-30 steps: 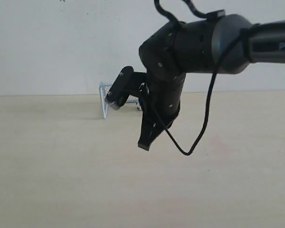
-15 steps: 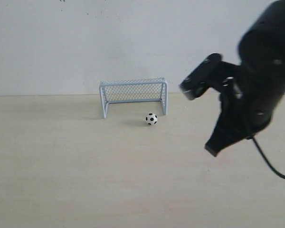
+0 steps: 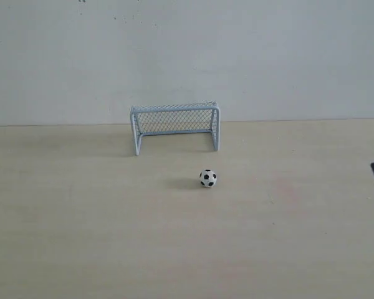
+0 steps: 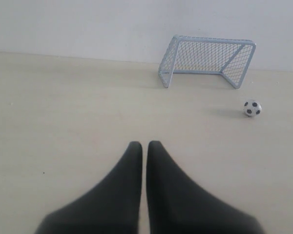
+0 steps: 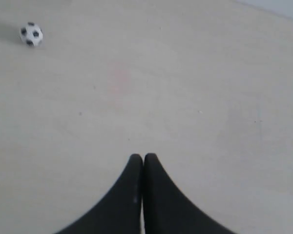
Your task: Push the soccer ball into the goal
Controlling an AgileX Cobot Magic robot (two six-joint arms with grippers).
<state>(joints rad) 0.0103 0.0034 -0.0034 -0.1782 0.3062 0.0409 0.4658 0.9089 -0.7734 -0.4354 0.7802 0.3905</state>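
While left hand (image 4: 144, 144) and right hand (image 5: 143, 156) are closed, the soccer ball (image 3: 207, 178) lies outside the goal (image 3: 174, 108).

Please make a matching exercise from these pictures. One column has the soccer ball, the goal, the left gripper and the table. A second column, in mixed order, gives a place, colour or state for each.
Column 1
1. soccer ball
2. goal
3. left gripper
4. table

Column 2
A. shut, holding nothing
B. pale beige surface
C. lies on the table in front of the goal, outside it
D. stands near the wall, nothing inside it

Pairs: 1-C; 2-D; 3-A; 4-B
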